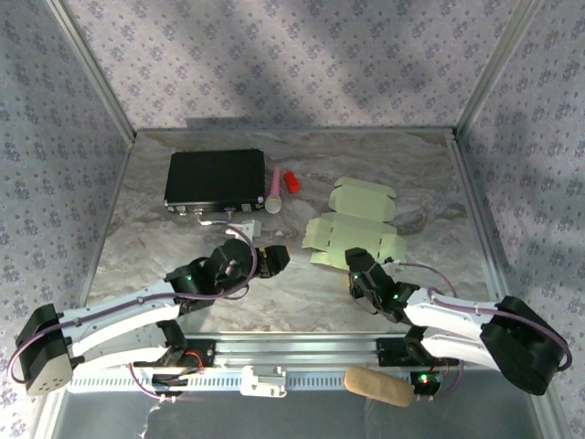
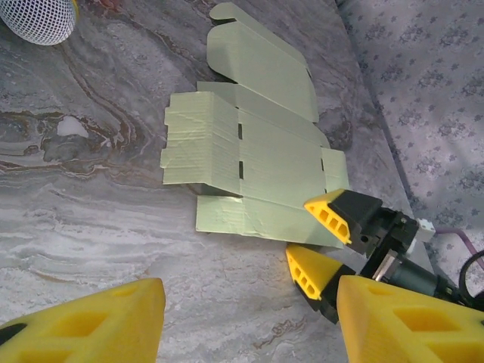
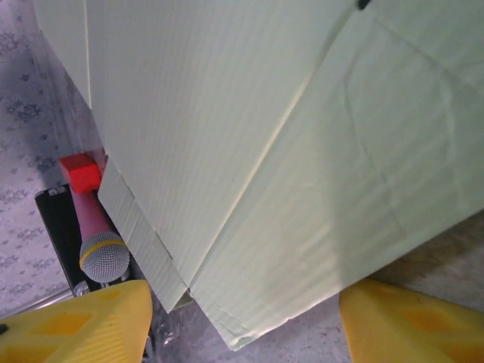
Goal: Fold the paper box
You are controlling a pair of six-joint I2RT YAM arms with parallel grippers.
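R pincer (image 1: 358,267) spread wide. Paper box (image 1: 352,238) lies flat right ahead of it, the near edge in betw. its fingers (image 2: 333,219): one tip over the corner, other on bare table (image 1: 302,297), no squeeze. L pincer (image 1: 272,260) also spread, nothing betw. the tips; sheet sits ahead and to its right, apart. Open marble betw. the two pincers. Beyond the L pincer: mic (image 1: 274,190), red block (image 1: 292,181), black box (image 1: 215,180), all clear of the sheet's left edge.
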